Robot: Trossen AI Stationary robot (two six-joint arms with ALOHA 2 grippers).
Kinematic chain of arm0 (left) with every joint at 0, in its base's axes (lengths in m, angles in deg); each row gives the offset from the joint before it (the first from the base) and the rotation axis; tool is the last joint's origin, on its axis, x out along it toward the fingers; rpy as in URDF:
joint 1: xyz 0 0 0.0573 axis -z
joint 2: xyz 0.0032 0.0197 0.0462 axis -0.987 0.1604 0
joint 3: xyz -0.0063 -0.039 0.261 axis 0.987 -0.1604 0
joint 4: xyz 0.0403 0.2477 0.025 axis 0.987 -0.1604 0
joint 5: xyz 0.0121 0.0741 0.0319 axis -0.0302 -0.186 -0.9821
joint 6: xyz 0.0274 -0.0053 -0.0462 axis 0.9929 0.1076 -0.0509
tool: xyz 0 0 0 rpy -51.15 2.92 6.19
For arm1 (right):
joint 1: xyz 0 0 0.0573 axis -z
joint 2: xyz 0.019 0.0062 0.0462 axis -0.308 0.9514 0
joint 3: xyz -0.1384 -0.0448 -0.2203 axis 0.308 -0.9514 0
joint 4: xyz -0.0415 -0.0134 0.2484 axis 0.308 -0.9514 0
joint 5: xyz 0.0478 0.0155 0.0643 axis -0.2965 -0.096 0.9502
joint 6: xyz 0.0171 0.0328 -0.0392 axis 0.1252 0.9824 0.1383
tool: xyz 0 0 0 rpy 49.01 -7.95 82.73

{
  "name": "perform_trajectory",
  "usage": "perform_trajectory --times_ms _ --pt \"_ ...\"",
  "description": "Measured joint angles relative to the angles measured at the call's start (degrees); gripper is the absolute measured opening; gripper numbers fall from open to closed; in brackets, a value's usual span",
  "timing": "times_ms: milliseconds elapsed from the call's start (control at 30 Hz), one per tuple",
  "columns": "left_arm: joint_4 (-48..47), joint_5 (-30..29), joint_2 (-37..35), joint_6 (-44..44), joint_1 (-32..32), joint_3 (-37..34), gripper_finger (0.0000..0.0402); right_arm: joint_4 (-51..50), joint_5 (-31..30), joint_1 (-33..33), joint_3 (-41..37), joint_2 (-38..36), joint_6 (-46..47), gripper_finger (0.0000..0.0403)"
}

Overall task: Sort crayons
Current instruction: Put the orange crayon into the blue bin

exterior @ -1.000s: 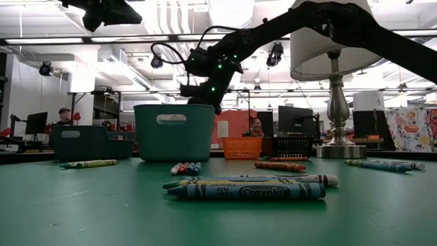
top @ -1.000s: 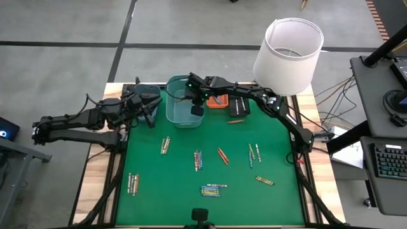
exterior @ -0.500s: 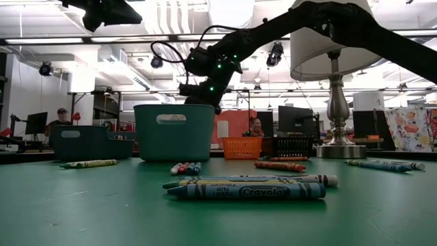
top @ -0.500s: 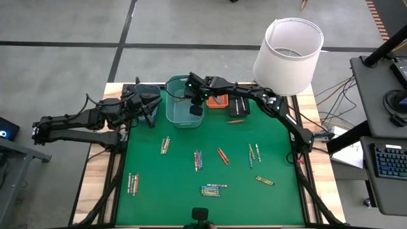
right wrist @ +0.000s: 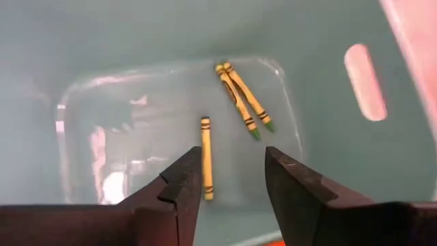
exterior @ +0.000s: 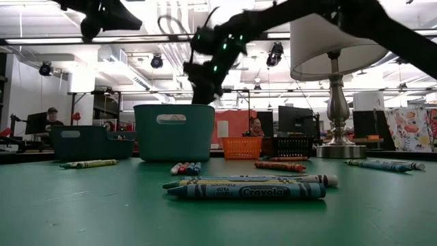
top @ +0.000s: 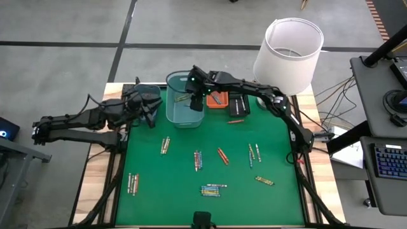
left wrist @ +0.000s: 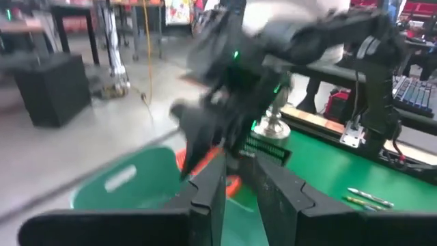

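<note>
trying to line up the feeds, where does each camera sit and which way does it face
High: overhead, straight down on the green table; both arms show.
Low: table height, level past crayons into the room; arms overhead.
Left wrist: looks past the left gripper toward the right arm.
Right wrist: past the open right gripper into the teal bin.
Shared: high and low show that bin.

Yellow-green crayons point(right wrist: 235, 101) lie in a pale teal bin point(right wrist: 328, 137).

four bins point(top: 183, 108), one lamp point(top: 287, 48)
</note>
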Motion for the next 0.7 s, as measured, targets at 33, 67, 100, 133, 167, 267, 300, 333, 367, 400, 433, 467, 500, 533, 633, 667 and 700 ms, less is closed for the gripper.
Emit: perform_trajectory --times_ms 33,67,100,133,167,267,300,333,367,400,433,467,500,533,633,667,700 --pt "-0.9 0.3 0.2 -1.9 0.0 0.0 0.0061 -0.6 0.0 -0.3 0.0 -1.0 0.0 0.0149" --pt "-2.0 0.9 0.4 -3.7 0.0 0.0 0.0061 -1.1 0.0 -0.7 0.0 -1.9 0.1 0.0149" --pt "-2.8 1.8 0.7 -5.6 0.0 0.0 0.0061 -1.6 0.0 -1.1 0.0 -2.8 0.3 0.0148" --pt "-3.5 2.7 1.1 -7.5 0.1 0.0 0.0061 -2.5 0.2 -1.5 0.0 -3.8 0.4 0.0146" --pt "-4.0 3.7 1.6 -9.4 0.3 0.0 0.0061 -3.4 0.4 -2.0 0.0 -4.7 0.4 0.0144" --pt "-5.9 6.5 2.9 -14.7 1.7 0.0 0.0059 -6.2 0.5 -3.5 0.0 -7.5 0.4 0.0137" --pt "-6.6 6.9 3.3 -16.5 2.5 0.0 0.0058 -7.2 0.5 -4.1 0.0 -8.3 0.4 0.0134" --pt "-7.4 7.6 3.7 -18.3 3.2 0.0 0.0056 -7.8 0.5 -4.8 -0.3 -9.1 0.4 0.0132" --pt "-8.0 7.7 4.2 -20.2 4.2 0.0 0.0054 -8.2 0.5 -5.4 -0.9 -10.0 0.4 0.013" --pt "-8.6 7.8 4.6 -22.0 5.3 0.0 0.0052 -8.7 0.5 -6.2 -1.5 -10.9 0.4 0.0128" --pt "-9.3 8.0 5.0 -24.0 6.4 0.0 0.0049 -8.8 0.5 -6.9 -2.3 -11.8 0.4 0.0126" --pt "-9.8 8.3 5.3 -26.1 7.6 0.0 0.0047 -8.9 0.6 -7.5 -3.3 -12.9 0.4 0.0124" --pt "-10.4 8.8 5.7 -28.3 8.9 0.0 0.0045 -9.1 0.5 -8.2 -4.6 -14.0 0.4 0.0123" --pt "-11.0 9.3 6.1 -30.8 10.3 0.0 0.0043 -9.2 0.7 -8.9 -5.9 -15.3 0.4 0.0121" --pt "-12.7 9.5 7.7 -39.5 15.4 0.0 0.004 -9.0 1.0 -11.1 -10.6 -19.2 1.1 0.0118" --pt "-12.8 9.4 8.5 -42.4 17.2 0.0 0.004 -8.5 1.6 -11.8 -12.3 -20.5 1.7 0.0118" --pt "-12.9 9.2 9.4 -45.1 19.0 0.0 0.004 -7.7 2.4 -12.5 -14.2 -21.8 2.1 0.0118"
